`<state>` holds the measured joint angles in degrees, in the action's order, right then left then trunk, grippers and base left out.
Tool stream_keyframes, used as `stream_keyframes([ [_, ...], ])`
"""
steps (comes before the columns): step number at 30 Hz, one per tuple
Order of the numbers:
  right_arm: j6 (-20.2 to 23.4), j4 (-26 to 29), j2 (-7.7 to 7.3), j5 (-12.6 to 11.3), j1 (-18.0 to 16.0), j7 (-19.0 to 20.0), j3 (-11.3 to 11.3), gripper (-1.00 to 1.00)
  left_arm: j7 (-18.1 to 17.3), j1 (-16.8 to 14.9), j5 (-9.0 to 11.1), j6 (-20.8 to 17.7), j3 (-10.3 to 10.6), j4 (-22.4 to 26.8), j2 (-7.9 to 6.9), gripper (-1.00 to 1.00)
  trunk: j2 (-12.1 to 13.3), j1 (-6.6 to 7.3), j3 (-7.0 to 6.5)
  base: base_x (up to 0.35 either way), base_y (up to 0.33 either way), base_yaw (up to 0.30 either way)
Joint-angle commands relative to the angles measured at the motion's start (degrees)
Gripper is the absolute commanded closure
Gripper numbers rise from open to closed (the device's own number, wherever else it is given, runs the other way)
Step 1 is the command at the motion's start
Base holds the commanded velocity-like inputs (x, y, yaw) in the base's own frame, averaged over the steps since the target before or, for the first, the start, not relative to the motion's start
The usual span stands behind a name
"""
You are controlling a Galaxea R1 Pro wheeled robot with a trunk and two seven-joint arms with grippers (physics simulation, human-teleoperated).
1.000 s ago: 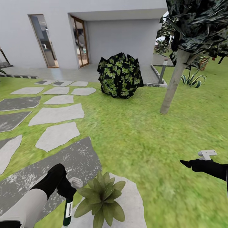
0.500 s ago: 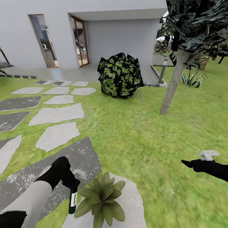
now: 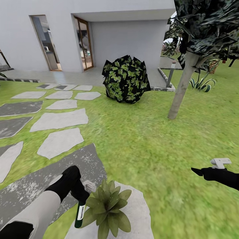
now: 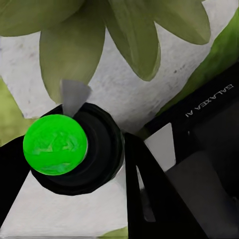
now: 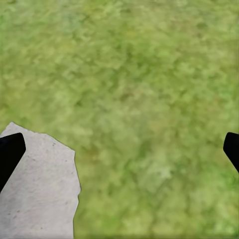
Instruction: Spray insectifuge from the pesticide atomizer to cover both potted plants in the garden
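Garden lawn w/ stepping stones. Left gripper fingers clamped on pesticide atomizer, which hangs bottle-down at left edge of pale stepping stone, touching leaves of potted plant on that stone. Left wrist view: atomizer's bright green end in black collar, plant leaves just beyond. Right gripper over grass, well apart from plant; fingers spread wide, tips at opposite frame edges in right wrist view. Round dark bush and tree trunk near white house.
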<state>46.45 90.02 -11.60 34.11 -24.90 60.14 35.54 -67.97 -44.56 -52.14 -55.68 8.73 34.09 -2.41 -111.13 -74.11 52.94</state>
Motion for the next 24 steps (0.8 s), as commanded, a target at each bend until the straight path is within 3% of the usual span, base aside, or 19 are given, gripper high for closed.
stream_keyframes([
  [1, 0.22, 0.07, 0.0, 0.52, -0.06, 0.59, 0.06, -1.0, -0.58, 0.0, -0.42, -0.37, 0.35, 0.06, -0.27, 1.0, -0.02, 0.01, 0.05, 0.0, 0.0, 0.0],
  [7, 0.22, 0.07, 0.0, 0.54, -0.06, 0.59, 0.07, -1.0, -0.59, 0.07, -0.52, -0.31, 0.27, 0.02, -1.4, 1.0, -0.02, 0.01, 0.05, 0.0, 0.0, 0.0],
  [18, 0.21, 0.07, 0.0, 0.53, -0.06, 0.59, 0.1, -1.0, -0.58, 0.08, -0.42, -0.3, -0.04, 0.01, -6.02, 1.0, -0.02, 0.01, 0.05, 0.0, 0.0, 0.0],
  [24, 0.14, 0.07, 0.0, 0.52, -0.06, 0.59, 0.14, -1.0, -0.59, 0.08, -0.34, -0.25, -0.15, 0.01, -6.46, 1.0, -0.02, 0.01, 0.41, 0.0, 0.0, 0.0],
])
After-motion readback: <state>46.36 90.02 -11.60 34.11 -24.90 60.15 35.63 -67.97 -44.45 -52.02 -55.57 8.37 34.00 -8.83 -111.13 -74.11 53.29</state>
